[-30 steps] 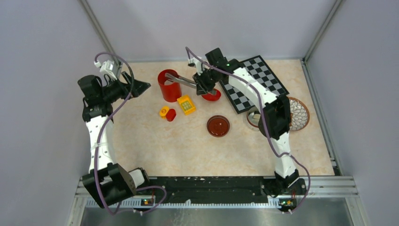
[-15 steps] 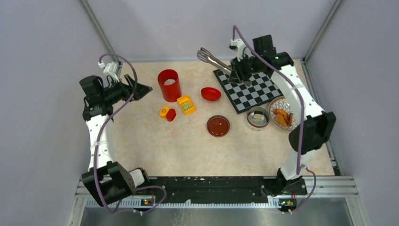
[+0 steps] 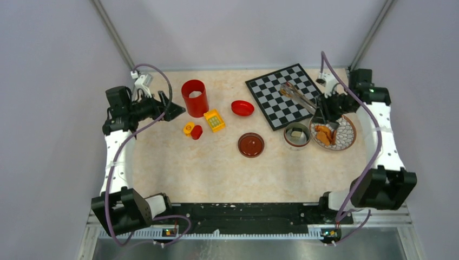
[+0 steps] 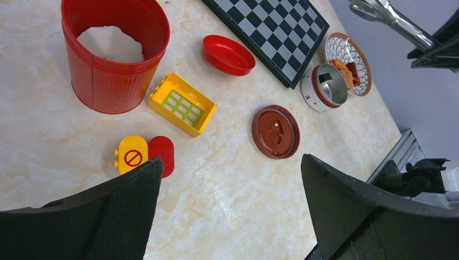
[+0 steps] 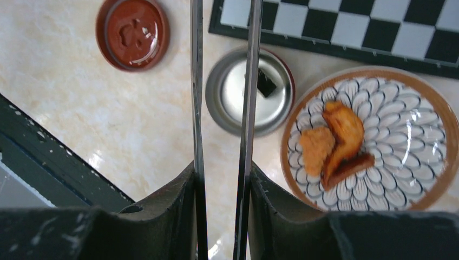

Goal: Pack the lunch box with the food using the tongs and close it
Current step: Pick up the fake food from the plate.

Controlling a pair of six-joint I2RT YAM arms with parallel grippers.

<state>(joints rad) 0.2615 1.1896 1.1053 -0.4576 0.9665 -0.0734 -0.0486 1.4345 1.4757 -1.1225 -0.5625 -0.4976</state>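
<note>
My right gripper is shut on the silver tongs, which reach back over the chessboard. Seen from the right wrist, the two tongs arms stand apart and cross above the steel lunch box, which is open and holds a small chunk. Orange-brown food lies on the patterned plate just right of the box. The lunch box stands between its brown-red lid and the plate. My left gripper hovers open and empty at the far left.
A red ribbed cup, a yellow block, a small yellow and red pair of blocks and a red bowl sit in the back left half. The lid lies near the table's middle.
My right arm has swung the tongs from the red cup and bowl, over the chessboard, to the plate at the right. The left gripper shifted slightly right and nearer.
</note>
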